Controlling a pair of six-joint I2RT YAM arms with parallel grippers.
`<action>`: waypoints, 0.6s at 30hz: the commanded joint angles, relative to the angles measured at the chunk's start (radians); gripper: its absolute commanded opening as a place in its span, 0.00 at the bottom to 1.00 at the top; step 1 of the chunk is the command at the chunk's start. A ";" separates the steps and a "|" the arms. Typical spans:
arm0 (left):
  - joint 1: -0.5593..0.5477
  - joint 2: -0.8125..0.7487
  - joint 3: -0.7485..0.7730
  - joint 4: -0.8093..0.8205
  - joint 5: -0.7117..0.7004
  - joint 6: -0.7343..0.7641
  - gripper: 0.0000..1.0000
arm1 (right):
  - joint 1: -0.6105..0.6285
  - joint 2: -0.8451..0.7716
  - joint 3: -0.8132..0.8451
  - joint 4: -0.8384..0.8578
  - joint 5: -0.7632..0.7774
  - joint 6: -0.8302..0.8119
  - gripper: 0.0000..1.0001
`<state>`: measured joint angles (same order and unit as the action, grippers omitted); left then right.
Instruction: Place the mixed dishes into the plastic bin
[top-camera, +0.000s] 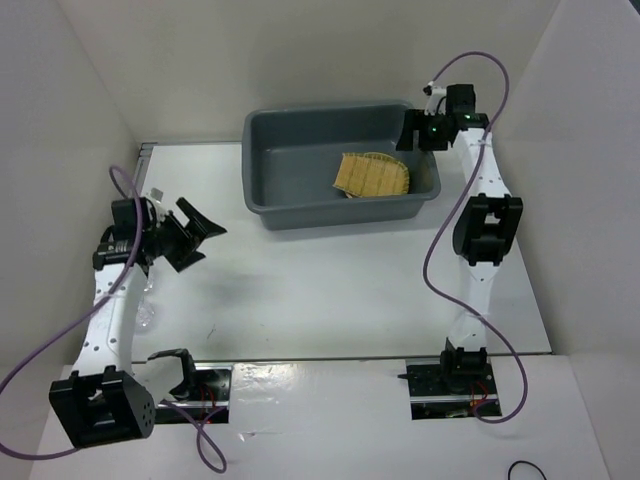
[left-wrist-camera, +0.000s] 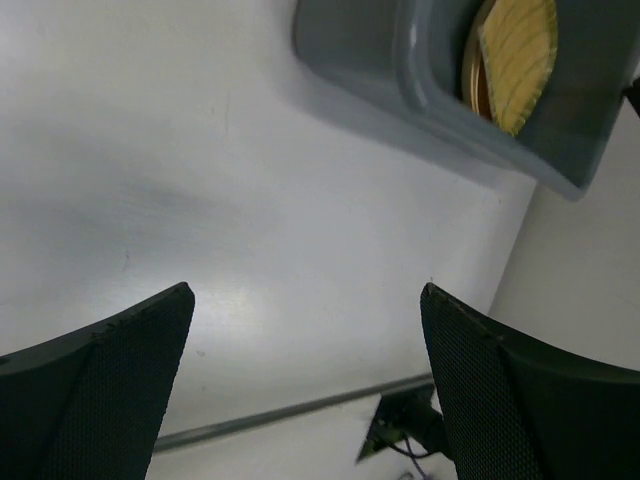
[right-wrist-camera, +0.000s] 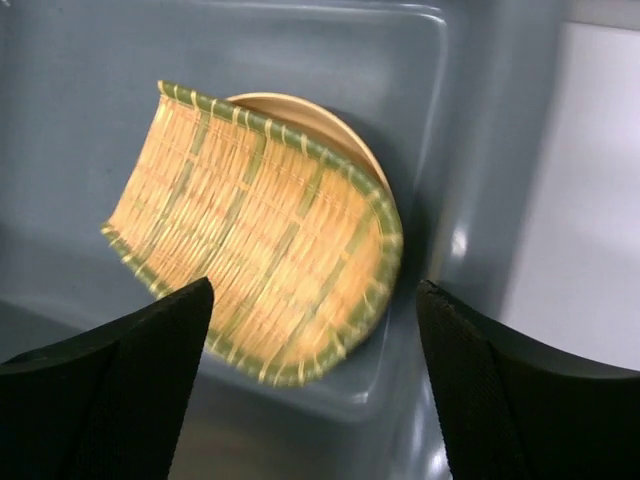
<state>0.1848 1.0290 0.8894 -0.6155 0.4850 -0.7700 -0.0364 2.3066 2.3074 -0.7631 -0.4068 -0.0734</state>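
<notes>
white desk (top-camera: 330, 290) carries the plastic bin (top-camera: 340, 212) at its far edge, and the right gripper (right-wrist-camera: 315, 292), jaws apart like the left gripper (left-wrist-camera: 305, 295), should draw away to the right from the bamboo tray (right-wrist-camera: 260, 250) inside.

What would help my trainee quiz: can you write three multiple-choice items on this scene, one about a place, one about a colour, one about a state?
1. Where is the bamboo tray?
A. Outside the bin, against its front wall.
B. Inside the bin, over a plate.
C. Balanced across the bin's rim.

2. What colour is the bin?
A. Dark grey.
B. Red.
C. White.

3. How does the right pincer stand?
A. Shut on the tray.
B. Shut, empty.
C. Open, holding nothing.

Answers:
1. B: the tray lies within the bin's walls, covering most of the plate.
2. A: every view shows grey plastic.
3. C: its fingers stand wide apart above the tray.
</notes>
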 joint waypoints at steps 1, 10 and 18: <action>0.027 0.032 0.164 -0.110 -0.122 0.129 1.00 | -0.057 -0.240 -0.102 0.053 0.002 0.072 0.88; 0.037 0.181 0.425 -0.351 -0.727 0.029 1.00 | 0.245 -1.106 -1.108 0.292 0.376 -0.288 0.95; 0.156 0.506 0.462 -0.369 -0.869 -0.069 1.00 | 0.306 -1.616 -1.520 0.242 0.499 -0.301 0.98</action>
<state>0.3092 1.4754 1.3186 -0.9398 -0.2935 -0.7979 0.2630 0.7589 0.8490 -0.5465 -0.0135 -0.3397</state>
